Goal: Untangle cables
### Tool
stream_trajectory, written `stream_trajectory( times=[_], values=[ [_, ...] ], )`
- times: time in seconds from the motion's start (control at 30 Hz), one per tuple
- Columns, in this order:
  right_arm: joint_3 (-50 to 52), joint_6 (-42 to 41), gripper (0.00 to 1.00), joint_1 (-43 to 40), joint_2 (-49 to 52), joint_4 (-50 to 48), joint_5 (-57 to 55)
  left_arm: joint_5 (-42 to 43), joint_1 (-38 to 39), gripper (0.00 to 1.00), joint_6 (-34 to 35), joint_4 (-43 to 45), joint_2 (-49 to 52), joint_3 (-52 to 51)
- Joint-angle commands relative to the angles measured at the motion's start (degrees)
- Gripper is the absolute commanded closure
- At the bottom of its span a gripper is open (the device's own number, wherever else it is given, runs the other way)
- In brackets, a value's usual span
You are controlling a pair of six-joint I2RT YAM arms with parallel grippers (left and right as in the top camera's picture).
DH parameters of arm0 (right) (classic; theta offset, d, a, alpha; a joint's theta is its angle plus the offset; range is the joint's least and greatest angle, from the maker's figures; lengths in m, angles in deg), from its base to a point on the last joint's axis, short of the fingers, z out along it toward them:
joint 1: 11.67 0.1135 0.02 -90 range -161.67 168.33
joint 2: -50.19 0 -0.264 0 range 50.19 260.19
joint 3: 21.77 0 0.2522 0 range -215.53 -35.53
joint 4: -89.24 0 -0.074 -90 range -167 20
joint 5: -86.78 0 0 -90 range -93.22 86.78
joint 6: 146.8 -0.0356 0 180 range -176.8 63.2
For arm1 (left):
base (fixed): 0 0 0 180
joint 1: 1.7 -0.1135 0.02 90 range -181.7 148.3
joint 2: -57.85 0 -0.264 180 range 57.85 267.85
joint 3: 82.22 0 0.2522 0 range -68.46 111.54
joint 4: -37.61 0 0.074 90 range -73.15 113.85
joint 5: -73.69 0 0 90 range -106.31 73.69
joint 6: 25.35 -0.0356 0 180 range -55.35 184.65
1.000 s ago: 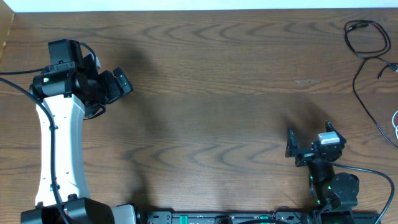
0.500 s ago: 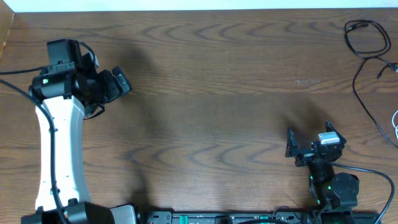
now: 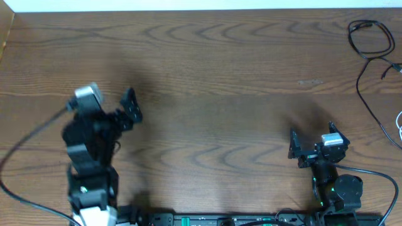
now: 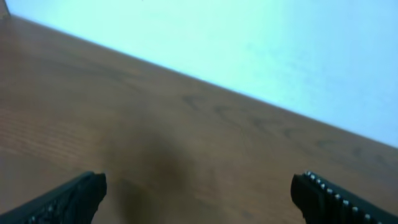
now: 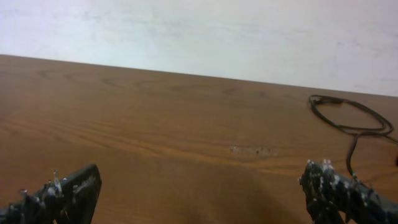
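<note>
The black cable (image 3: 370,39) lies loose at the far right of the table, with a loop at the back and a strand running toward the front. It also shows in the right wrist view (image 5: 352,117). Only a sliver of the white cable (image 3: 399,124) shows at the right edge. My left gripper (image 3: 131,107) is open and empty over bare table at the left, far from both cables; its fingers spread wide in the left wrist view (image 4: 199,199). My right gripper (image 3: 312,138) is open and empty near the front right, short of the cables, also seen in its wrist view (image 5: 199,196).
The wooden table (image 3: 213,94) fills the view, with a white wall behind it. A faint pale scuff (image 5: 252,150) marks the wood ahead of my right gripper. The arm bases stand at the front edge.
My left arm has pulled back toward the front edge and folded down, and its gripper now sits higher. The right arm and the cables have not moved.
</note>
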Motion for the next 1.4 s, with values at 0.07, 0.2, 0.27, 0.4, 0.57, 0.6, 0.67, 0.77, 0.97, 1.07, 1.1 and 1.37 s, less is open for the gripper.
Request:
stream_trajectory(
  times=[0.07, 0.2, 0.27, 0.4, 0.57, 0.6, 0.67, 0.77, 0.97, 1.07, 1.1, 1.37],
  values=[
    [0.1, -0.2, 0.01, 0.3, -0.3, 0.2, -0.2, -3.8, 3.5, 0.00, -7.3, 9.0, -14.4, -17.7],
    [0.1, -0.2, 0.01, 0.3, -0.3, 0.2, -0.2, -8.2, 5.1, 0.02, -9.6, 10.6, -22.7, -24.8],
    [0.1, -0.2, 0.01, 0.3, -0.3, 0.2, -0.2, -9.8, 5.2, 0.02, -11.1, 10.5, -26.6, -27.9],
    [0.1, -0.2, 0.01, 0.3, -0.3, 0.2, -0.2, -9.8, 5.3, 0.02, -14.6, 10.6, -31.7, -32.4],
    [0.1, -0.2, 0.01, 0.3, -0.3, 0.2, -0.2, -9.8, 5.6, 0.02, -17.8, 5.5, -35.1, -33.3],
    [0.1, -0.2, 0.01, 0.3, -0.3, 0.2, -0.2, -9.8, 5.6, 0.02, -18.0, 4.5, -35.7, -33.3],
    [0.1, -0.2, 0.01, 0.3, -0.3, 0.2, -0.2, -9.8, 5.6, 0.02, -17.9, 0.8, -38.1, -33.3],
    [0.1, -0.2, 0.01, 0.3, -0.3, 0.2, -0.2, -9.8, 5.6, 0.02, -17.9, 0.9, -40.9, -33.3],
    [0.1, -0.2, 0.01, 0.3, -0.3, 0.3, -0.2, -9.8, 5.6, 0.02, -17.9, 1.0, -40.7, -33.3],
    [0.1, -0.2, 0.01, 0.3, -0.3, 0.2, -0.2, -9.8, 5.6, 0.02, -17.9, 1.0, -40.6, -33.3],
    [0.1, -0.2, 0.01, 0.3, -0.3, 0.2, -0.2, -9.8, 5.6, 0.02, -17.9, 1.0, -40.6, -33.3],
    [0.1, -0.2, 0.01, 0.3, -0.3, 0.2, -0.2, -9.8, 5.6, 0.02, -17.9, 1.0, -40.6, -33.3]
  ],
)
